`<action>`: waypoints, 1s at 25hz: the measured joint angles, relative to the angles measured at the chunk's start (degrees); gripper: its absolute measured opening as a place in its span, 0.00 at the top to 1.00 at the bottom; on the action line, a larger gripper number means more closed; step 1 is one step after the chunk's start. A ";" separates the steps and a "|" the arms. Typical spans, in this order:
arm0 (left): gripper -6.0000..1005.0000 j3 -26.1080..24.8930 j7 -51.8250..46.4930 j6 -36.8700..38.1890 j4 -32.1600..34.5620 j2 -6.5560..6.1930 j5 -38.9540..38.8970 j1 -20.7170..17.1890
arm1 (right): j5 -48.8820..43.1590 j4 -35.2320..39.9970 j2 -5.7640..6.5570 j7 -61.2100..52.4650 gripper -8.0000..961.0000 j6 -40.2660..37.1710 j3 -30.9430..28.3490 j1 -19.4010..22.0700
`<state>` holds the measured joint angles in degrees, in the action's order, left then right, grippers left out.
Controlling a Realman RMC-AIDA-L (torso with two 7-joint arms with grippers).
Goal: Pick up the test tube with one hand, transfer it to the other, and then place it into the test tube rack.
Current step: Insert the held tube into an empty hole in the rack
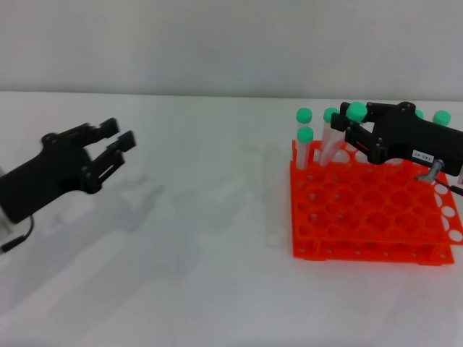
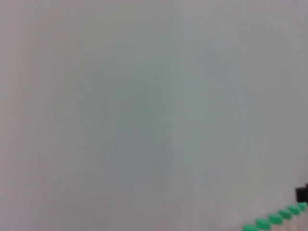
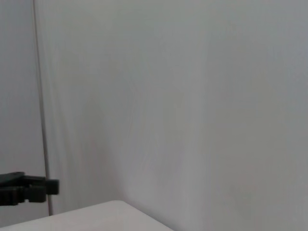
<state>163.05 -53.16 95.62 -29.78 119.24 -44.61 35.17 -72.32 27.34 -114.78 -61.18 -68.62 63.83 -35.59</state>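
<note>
A: Nearest, toward the right: bright orange test tube rack flat on the white desk, front rows of holes unfilled.

B: On the left, a little farther back?

A: Left end effector, black, hanging above the desk, well apart from the rack. Fingers spread, nothing between them. Faint shadow on the desk beneath.

B: And at the far side of the rack?

A: Right end effector, blocky and black with a small white label, reaching in from the right over the back rows. Pinching the test tube just under its green cap; tube tilted, clear body slanting down toward the back-left holes. Cannot tell whether the tip sits in a hole.

B: Other tubes?

A: Green-capped tubes upright in the back-left corner, another cap at the back right behind the arm. Row of green caps also at one corner of the left wrist view.

B: Right wrist view?

A: Pale wall, a bit of desk, a black finger of the far arm at one edge.
</note>
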 joint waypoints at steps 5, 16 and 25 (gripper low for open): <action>0.64 -0.02 7.33 -0.15 6.05 0.02 -7.44 -5.95 | -0.65 0.03 0.00 0.01 0.78 1.13 0.07 -0.25; 0.64 -0.01 9.35 0.39 9.39 -0.04 -8.05 -8.02 | -1.61 0.09 -0.15 0.68 0.75 4.83 1.17 -0.57; 0.64 -0.01 10.03 0.47 10.68 -0.06 -7.87 -8.06 | -1.55 0.35 -0.26 0.71 0.73 6.39 1.84 -1.20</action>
<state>163.03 -43.13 96.10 -19.10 119.18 -52.47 27.11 -73.86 27.68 -115.04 -60.46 -62.22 65.67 -36.79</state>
